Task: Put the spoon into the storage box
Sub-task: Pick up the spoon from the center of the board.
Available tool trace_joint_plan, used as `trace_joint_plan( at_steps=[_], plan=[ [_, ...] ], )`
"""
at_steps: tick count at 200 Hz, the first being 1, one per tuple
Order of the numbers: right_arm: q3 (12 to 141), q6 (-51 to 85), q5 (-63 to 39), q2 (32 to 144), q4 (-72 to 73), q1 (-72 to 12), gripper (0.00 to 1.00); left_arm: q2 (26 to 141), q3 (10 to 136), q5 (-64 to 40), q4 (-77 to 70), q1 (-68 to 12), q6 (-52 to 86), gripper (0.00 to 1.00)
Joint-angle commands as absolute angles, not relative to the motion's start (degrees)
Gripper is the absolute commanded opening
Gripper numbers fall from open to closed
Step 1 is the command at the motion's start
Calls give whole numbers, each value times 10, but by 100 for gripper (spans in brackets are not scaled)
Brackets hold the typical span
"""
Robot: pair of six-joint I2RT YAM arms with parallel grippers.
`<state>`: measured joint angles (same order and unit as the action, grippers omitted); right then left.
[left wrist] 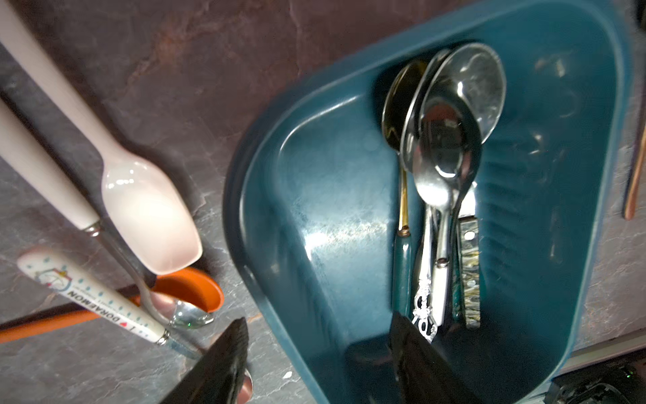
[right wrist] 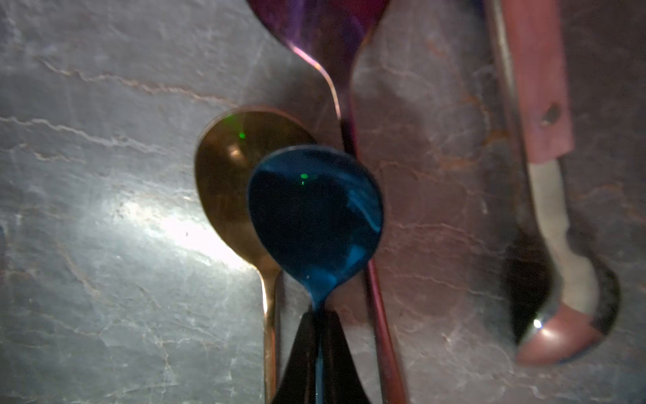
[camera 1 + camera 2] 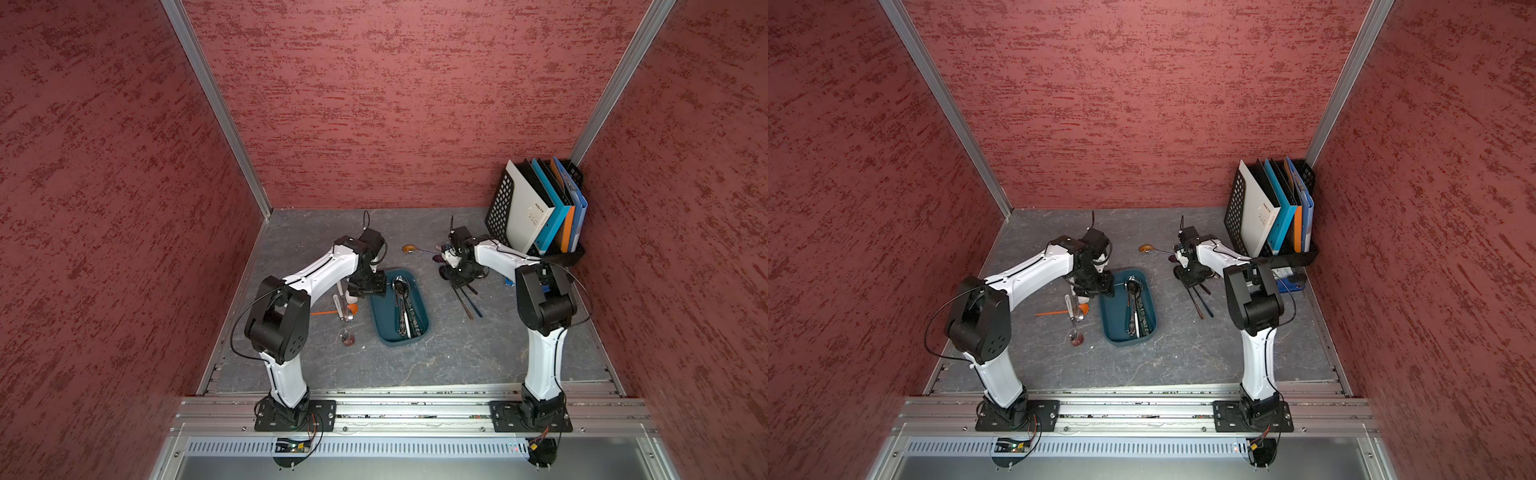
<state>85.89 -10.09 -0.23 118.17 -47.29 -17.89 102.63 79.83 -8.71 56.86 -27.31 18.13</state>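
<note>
Spoon (image 2: 314, 217) of glossy blue metal, round-bowled, is pinched at its thin neck by the closed right hand (image 2: 318, 349) toward the far right side of the bench (image 3: 457, 357). Its bowl overlaps a gold spoon (image 2: 227, 182), and only the right wrist view shows this grip. Storage box (image 1: 265, 196), smooth teal plastic with rounded corners, sits mid-bench holding steel spoons (image 1: 447, 140). The left hand (image 1: 318, 325) straddles its rim, fingers apart and empty.
</note>
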Motion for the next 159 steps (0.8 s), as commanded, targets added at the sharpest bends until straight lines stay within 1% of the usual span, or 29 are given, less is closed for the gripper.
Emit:
trace_joint_plan(
  at_steps=[1, 31, 58, 87, 116, 159],
  plan=[
    [884, -83, 2, 1135, -473, -176, 0, 977, 776, -90, 513, -274, 175, 67],
    [881, -60, -7, 1091, -487, -178, 0, 922, 724, -89, 470, -264, 178, 67],
    [878, -37, -15, 1056, -507, -190, 0, 868, 675, -104, 443, -237, 188, 67],
    [892, -6, -21, 1035, -544, -231, 0, 818, 623, -126, 433, -200, 193, 68],
    [921, 53, -58, 1039, -580, -281, 1, 779, 574, -127, 438, -162, 208, 68],
    [945, 147, -129, 1065, -550, -344, 0, 740, 521, -132, 436, -118, 235, 68]
  ],
)
